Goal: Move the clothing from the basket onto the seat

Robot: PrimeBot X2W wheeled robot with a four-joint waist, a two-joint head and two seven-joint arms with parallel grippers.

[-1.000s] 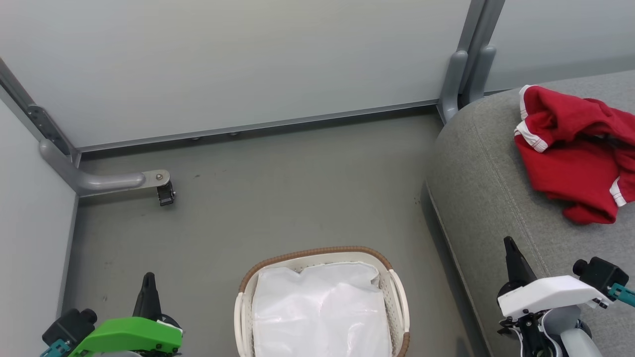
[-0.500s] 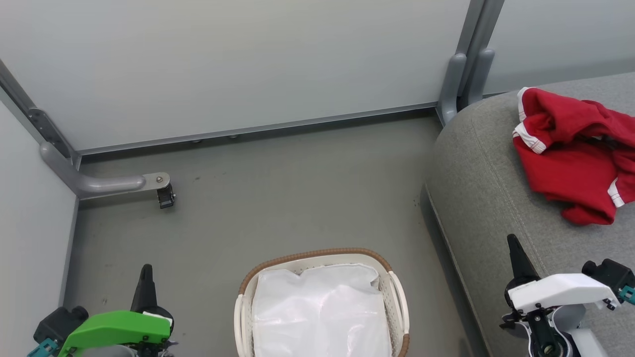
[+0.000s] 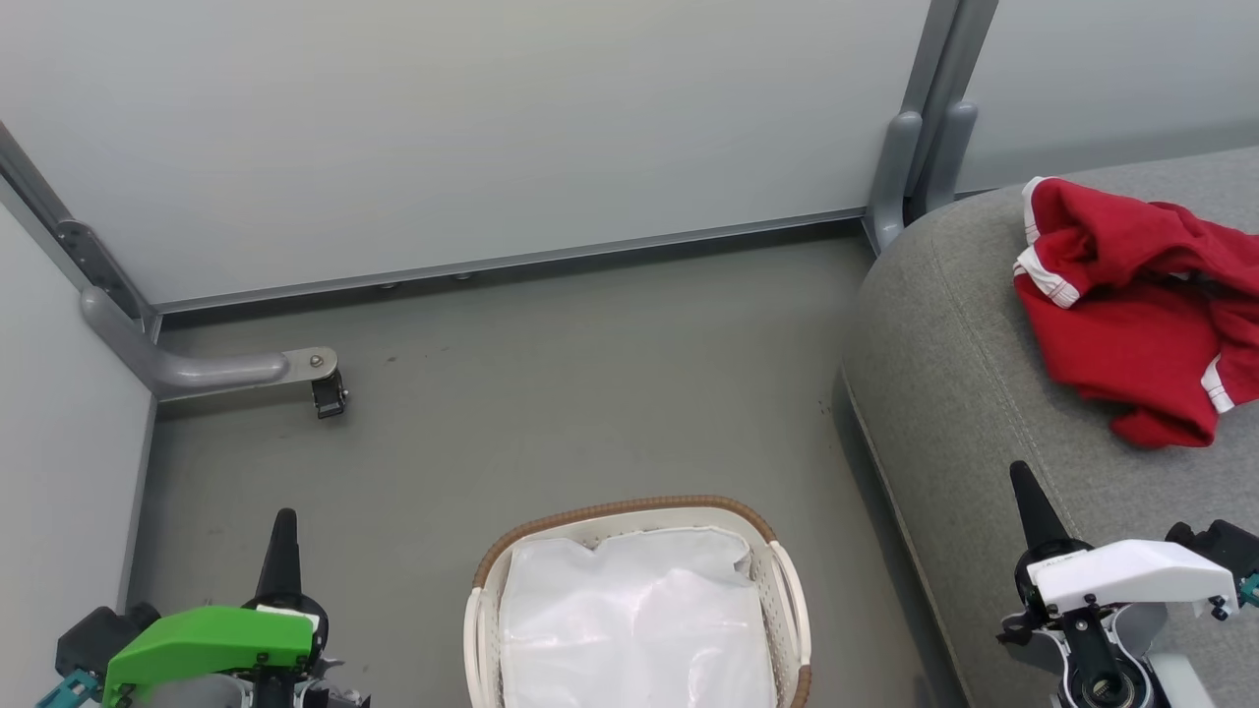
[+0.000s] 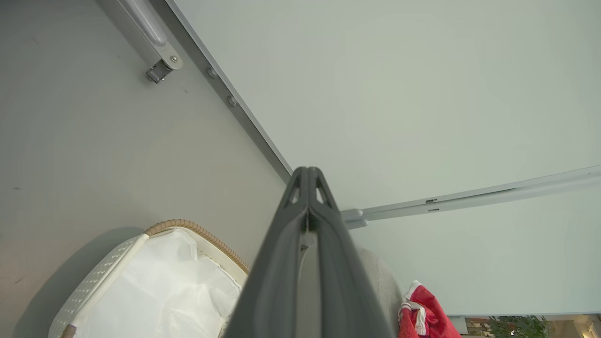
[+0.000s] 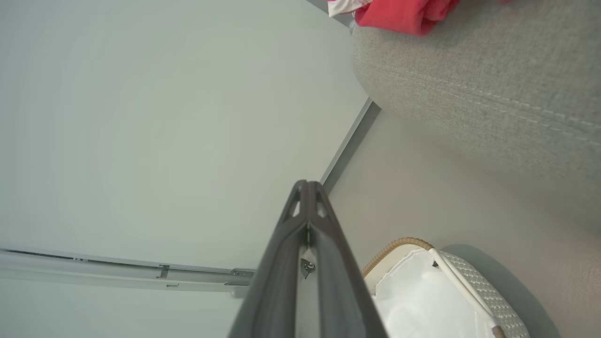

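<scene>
The red clothing [image 3: 1131, 305] with white trim lies crumpled on the grey seat [image 3: 944, 354] at the right; it also shows in the wrist views [image 4: 425, 317] [image 5: 399, 11]. The white basket [image 3: 787, 580] with a brown rim stands on the floor at bottom centre, holding only its plain white lining sheet [image 3: 634, 619]. My left gripper [image 3: 283, 521] is shut and empty at the lower left, left of the basket [image 4: 117, 272]. My right gripper [image 3: 1021, 480] is shut and empty over the seat's front edge, well below the clothing. Both pairs of fingers [image 4: 307, 178] [image 5: 307, 188] are pressed together.
Pale partition walls close the back and left. A grey bracket with a small caster [image 3: 325, 388] sticks out over the floor at the left. Grey posts [image 3: 915, 138] stand at the seat's far corner. Bare grey floor [image 3: 551, 393] lies between the basket and the wall.
My left arm has risen slightly and my right arm has stayed about in place, grippers still shut. The whole picture has shifted slightly down, so the camera has moved. The clothing lies still on the seat.
</scene>
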